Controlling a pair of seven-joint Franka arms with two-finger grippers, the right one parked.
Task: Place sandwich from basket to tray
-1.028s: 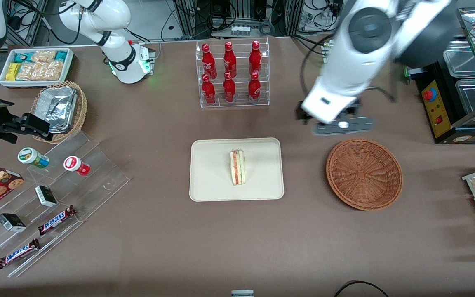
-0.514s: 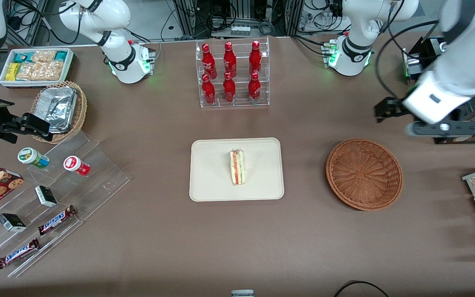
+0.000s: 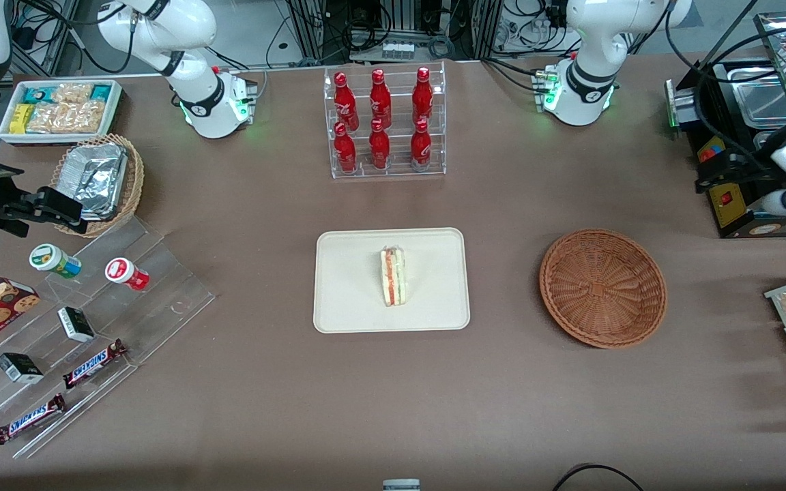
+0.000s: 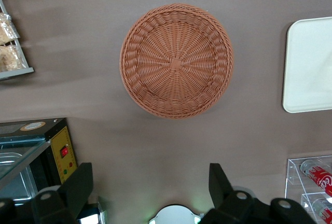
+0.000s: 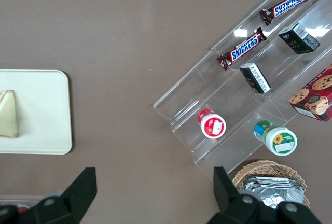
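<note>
**Already on the tray: sandwich sat clear of the empty basket**

Well, your sandwich [image 3: 393, 276] stood on its edge near the middle of the cream tray [image 3: 352, 300], its red and green filling facing up toward the front camera. Taking twelve o'clock as the direction away from that camera, the reddish-brown basket [image 3: 602, 288] lay at the tray's three o'clock, well apart from it, with nothing inside its weave. The rack of red bottles [image 3: 385, 123] stood at the tray's twelve o'clock.

Your left arm's gripper [image 4: 150, 169] hung high at the working arm's end of the table, at about the basket's two o'clock and just over the black control box with the yellow panel [image 3: 724, 191]. Its two black fingers [image 4: 78, 182] were spread wide and held nothing; the wrist camera looked straight down between them at the basket and a corner of the tray.
</note>
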